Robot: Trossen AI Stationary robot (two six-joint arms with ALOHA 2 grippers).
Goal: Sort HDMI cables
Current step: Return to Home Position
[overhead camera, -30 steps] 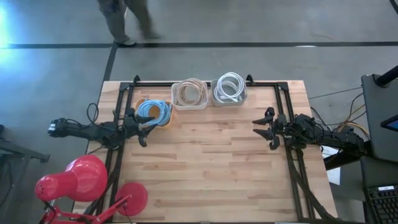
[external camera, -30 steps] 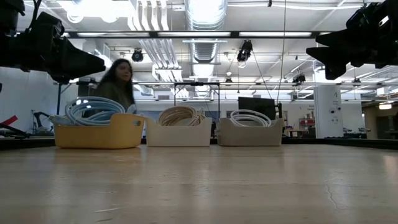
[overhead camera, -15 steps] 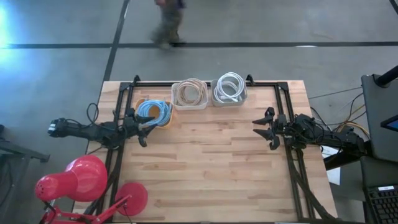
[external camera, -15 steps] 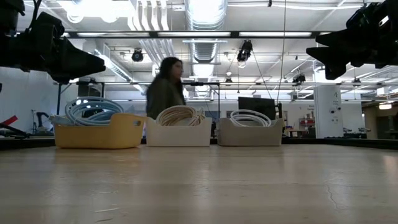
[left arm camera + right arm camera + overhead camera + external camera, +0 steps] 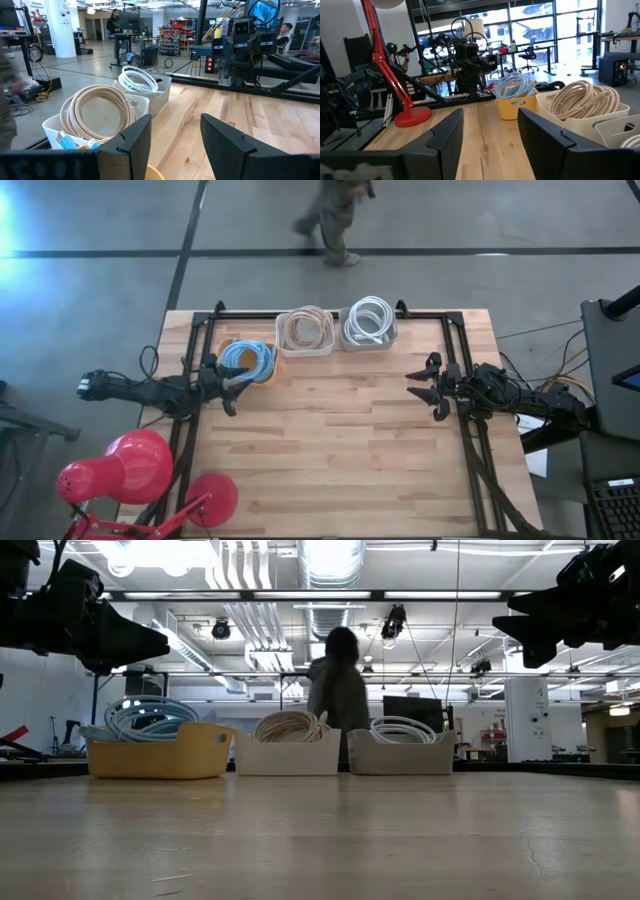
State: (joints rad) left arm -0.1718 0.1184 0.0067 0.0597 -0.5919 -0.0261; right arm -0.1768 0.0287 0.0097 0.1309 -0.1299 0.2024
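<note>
Beside the white bin with its beige HDMI cables, we see light blue HDMI cables in the yellow bin on its left and white HDMI cables in the gray bin on its right. Our left gripper hangs left of the white bin, the right gripper well right of it, both partly open and empty.

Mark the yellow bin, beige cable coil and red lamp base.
yellow bin [image 5: 160,756], low view, front wall.
beige cable coil [image 5: 290,726], low view, top of the loops.
red lamp base [image 5: 211,499], high view, middle of the disc.
</note>
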